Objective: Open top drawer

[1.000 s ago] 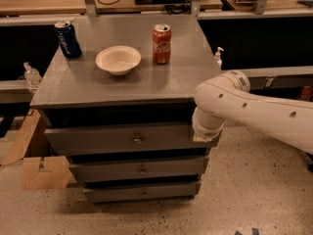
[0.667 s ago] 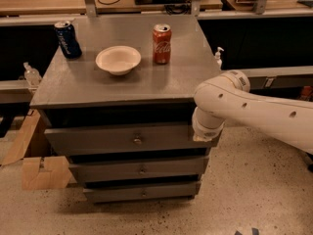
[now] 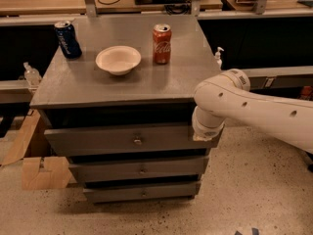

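Note:
The top drawer (image 3: 98, 140) is the widest gray front of the three, with a small round metal knob (image 3: 138, 141) at its centre. A dark gap shows between it and the gray cabinet top (image 3: 88, 84). My white arm reaches in from the right, and its wrist points down at the drawer's right end. My gripper (image 3: 205, 134) is at that right end of the drawer front, hidden under the wrist.
On the cabinet top stand a blue can (image 3: 67, 39), a white bowl (image 3: 118, 59) and a red cola can (image 3: 162, 43). Two narrower drawers (image 3: 142, 169) lie below. A cardboard box (image 3: 39, 171) sits on the floor at the left. Desks run behind.

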`<state>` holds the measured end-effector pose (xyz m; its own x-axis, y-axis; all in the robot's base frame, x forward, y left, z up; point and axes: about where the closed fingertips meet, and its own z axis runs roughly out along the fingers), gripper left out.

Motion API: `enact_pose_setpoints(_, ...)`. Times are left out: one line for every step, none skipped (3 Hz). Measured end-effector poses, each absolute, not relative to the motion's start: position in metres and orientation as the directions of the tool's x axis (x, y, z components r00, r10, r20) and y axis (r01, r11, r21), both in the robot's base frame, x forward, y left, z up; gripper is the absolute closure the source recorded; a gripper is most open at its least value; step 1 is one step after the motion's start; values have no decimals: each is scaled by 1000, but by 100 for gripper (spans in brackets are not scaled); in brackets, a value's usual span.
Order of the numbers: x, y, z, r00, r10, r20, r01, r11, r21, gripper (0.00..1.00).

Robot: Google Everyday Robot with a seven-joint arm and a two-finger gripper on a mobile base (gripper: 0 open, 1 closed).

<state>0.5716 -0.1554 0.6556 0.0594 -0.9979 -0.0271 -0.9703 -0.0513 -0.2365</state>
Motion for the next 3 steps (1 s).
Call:
enact_pose_setpoints(572,-155,656,59,-998,-27,-970,-51,-236,100)
enact_pose_setpoints(572,-155,656,59,-998,-27,-970,-51,-236,100)
enact_pose_setpoints(572,-155,656,59,-998,-27,-970,-51,-236,100)
